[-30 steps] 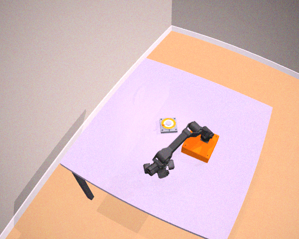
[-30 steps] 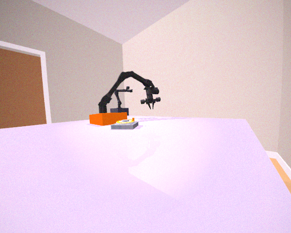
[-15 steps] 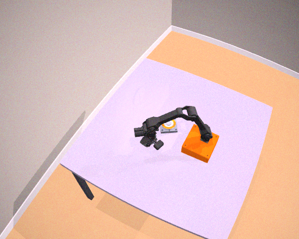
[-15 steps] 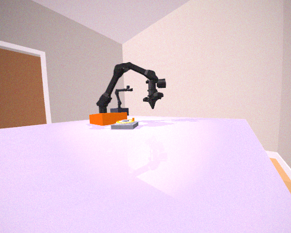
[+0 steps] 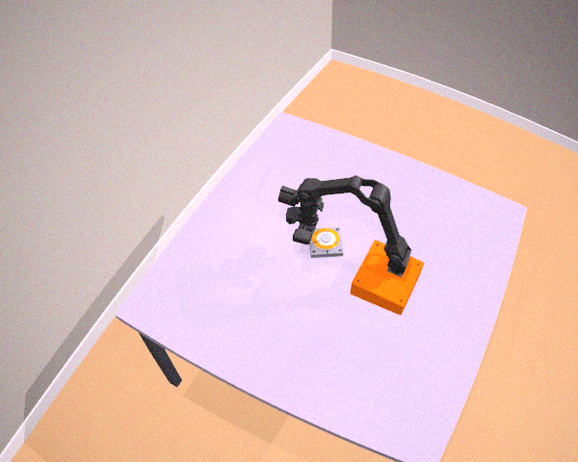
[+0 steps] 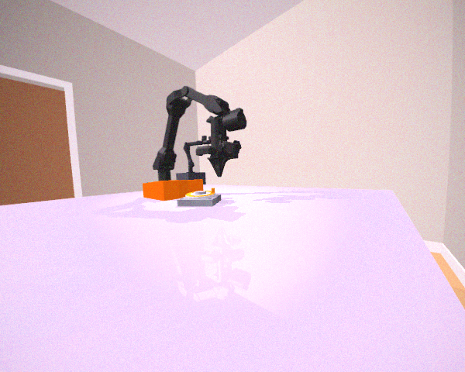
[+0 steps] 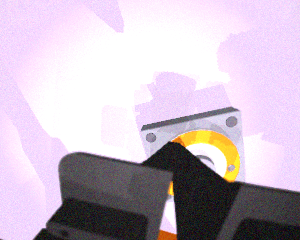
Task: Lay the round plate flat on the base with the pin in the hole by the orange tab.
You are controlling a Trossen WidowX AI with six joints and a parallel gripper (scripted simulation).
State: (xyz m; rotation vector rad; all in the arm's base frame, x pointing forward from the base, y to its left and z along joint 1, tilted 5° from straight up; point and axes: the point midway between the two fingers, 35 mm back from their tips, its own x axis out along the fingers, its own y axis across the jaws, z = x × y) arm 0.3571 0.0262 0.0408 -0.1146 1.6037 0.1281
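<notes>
Plate (image 5: 326,239) work has barely begun: the orange-ringed disc sits on its grey base (image 5: 327,251) near the arm's orange mount (image 5: 386,285), its tab (image 6: 212,189) standing up at 1 edge (seating cannot be judged). The gripper (image 6: 218,172), fingers pressed together on nothing, hangs above the base's edge without touching. Turning the plate, dropping it over the pin and withdrawing all remain.

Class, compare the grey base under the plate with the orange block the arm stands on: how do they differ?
The grey base is thin and low; the orange block is thicker and larger. The base carries the round plate; the block carries the arm. Both are square, lie flat on the table and have small holes at their corners.
</notes>
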